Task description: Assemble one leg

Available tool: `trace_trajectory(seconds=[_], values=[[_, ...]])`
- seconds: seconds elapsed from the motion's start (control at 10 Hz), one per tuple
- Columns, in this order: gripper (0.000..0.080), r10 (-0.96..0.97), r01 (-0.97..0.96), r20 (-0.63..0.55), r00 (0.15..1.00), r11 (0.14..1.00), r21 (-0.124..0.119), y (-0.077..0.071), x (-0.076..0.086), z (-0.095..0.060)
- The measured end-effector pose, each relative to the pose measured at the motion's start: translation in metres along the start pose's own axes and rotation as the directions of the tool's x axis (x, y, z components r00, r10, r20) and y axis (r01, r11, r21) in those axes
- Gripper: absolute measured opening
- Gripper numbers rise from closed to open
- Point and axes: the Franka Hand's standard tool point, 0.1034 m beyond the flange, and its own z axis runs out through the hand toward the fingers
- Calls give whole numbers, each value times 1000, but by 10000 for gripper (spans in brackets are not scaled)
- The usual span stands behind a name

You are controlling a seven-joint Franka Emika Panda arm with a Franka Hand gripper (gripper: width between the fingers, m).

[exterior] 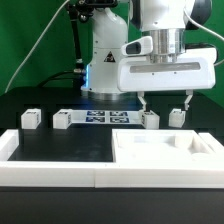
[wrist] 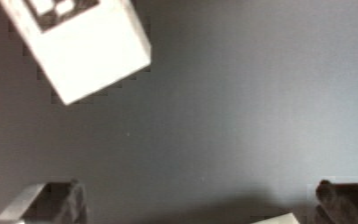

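Note:
Several small white legs stand in a row on the black table in the exterior view: one (exterior: 32, 118) at the left, one (exterior: 62, 119) beside it, and two (exterior: 150, 119) (exterior: 179, 116) at the right. My gripper (exterior: 165, 102) hangs open and empty just above the gap between the two right legs, touching neither. In the wrist view the gripper (wrist: 197, 203) is open, with its fingers (wrist: 51, 200) wide apart over bare dark table. A white tagged piece (wrist: 87, 45) lies ahead of them; I cannot tell which piece it is.
The marker board (exterior: 100, 118) lies flat between the leg pairs. A large flat white tray-like piece (exterior: 170, 150) sits at the front right. A long white border wall (exterior: 50, 168) runs along the front edge. The robot base (exterior: 105, 60) stands behind.

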Motion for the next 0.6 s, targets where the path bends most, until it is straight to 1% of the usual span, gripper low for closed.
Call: trace_trajectory(seconds=[0.1, 0.2, 0.4, 0.5, 0.6], values=[[649, 90, -90, -2, 996, 996, 5, 1, -4, 1], [649, 115, -115, 3, 993, 993, 5, 2, -10, 2], [649, 97, -97, 18, 995, 995, 7, -6, -20, 4], [649, 87, -88, 40, 995, 996, 1, -3, -19, 5], [649, 91, -91, 39, 995, 996, 2, -3, -17, 4]])
